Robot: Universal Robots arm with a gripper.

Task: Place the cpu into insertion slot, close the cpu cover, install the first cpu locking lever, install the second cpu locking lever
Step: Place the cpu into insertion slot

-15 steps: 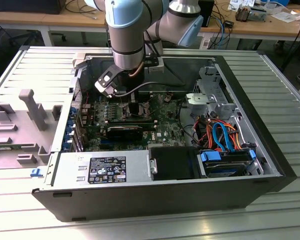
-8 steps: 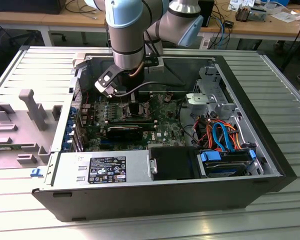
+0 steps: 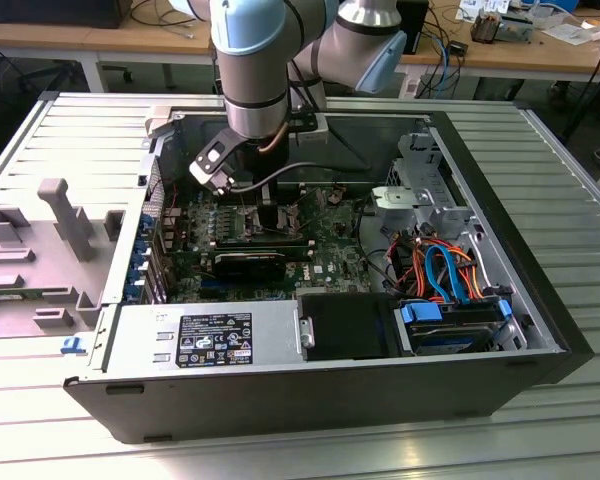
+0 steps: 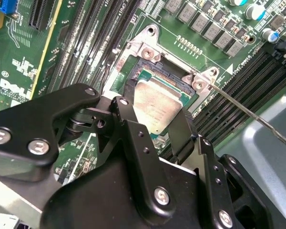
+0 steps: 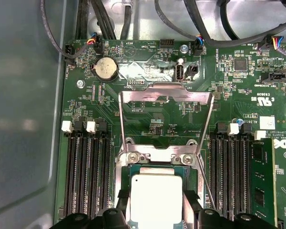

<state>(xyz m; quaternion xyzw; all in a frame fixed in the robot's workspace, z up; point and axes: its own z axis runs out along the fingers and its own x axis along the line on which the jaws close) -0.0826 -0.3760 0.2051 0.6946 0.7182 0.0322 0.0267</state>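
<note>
The cpu (image 5: pixel 155 195), a flat silver square, lies between my black fingers (image 5: pixel 122 204) right at the insertion slot (image 4: pixel 159 71); I cannot tell whether it is fully seated. My gripper (image 4: pixel 156 114) is shut on the cpu, one finger on each of two opposite edges. The cpu cover (image 5: pixel 167 94), a thin metal frame, stands swung open on its hinge beyond the slot. A thin wire locking lever (image 4: pixel 248 110) sticks out raised beside the slot. In the exterior view the gripper (image 3: pixel 270 215) hangs low over the green motherboard (image 3: pixel 330 262) inside the open computer case.
Long black memory slots (image 5: pixel 88 176) flank the socket on both sides. Black cables (image 5: pixel 214 40) cross above the board. A power supply (image 3: pixel 205 338), a drive bay with orange and blue cables (image 3: pixel 445 270) and the case walls (image 3: pixel 540 300) surround the board. A grey fixture (image 3: pixel 60 215) lies at the exterior view's left.
</note>
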